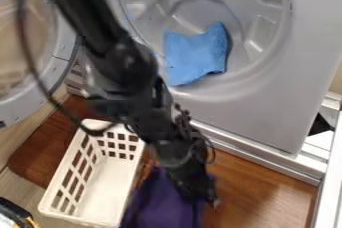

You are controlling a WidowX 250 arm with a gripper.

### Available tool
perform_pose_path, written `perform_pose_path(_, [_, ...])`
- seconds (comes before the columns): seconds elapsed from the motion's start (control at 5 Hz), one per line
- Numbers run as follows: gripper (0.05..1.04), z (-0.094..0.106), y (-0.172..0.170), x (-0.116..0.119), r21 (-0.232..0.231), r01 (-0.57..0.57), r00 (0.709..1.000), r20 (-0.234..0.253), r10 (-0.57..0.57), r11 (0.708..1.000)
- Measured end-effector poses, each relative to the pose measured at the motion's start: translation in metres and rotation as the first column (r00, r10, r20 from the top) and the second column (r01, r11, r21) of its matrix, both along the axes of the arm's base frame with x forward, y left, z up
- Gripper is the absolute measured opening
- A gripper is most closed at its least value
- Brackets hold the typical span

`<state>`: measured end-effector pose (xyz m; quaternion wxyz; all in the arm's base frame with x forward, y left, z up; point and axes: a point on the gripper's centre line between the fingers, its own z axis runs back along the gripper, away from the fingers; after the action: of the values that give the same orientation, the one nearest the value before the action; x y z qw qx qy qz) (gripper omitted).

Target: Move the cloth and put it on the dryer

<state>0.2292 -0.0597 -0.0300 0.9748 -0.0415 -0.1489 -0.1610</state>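
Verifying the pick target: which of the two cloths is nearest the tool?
The purple cloth, down beside the white basket, with the tool right at it. The blue cloth lies farther off, inside the open dryer.

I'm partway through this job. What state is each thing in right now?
Grey round dryer door: swung open.
Blue fabric cloth: unfolded unevenly, lying inside the grey metal dryer.
Purple fabric cloth: rumpled, held in the gripper, beside the basket.
White plastic slotted basket: upright, open-topped.
Black robot arm: holding the purple cloth.
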Motion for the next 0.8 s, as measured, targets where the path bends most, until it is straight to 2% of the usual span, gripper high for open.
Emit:
perform_pose_path(0.4, [0.084, 0.063, 0.019, -0.002, 0.009, 0.041, 0.988, 0.147, -0.042, 0.999])
perform_pose_path(0.8, [0.084, 0.142, 0.041, 0.009, 0.047, 0.021, 0.941, 0.336, -0.036, 0.999])
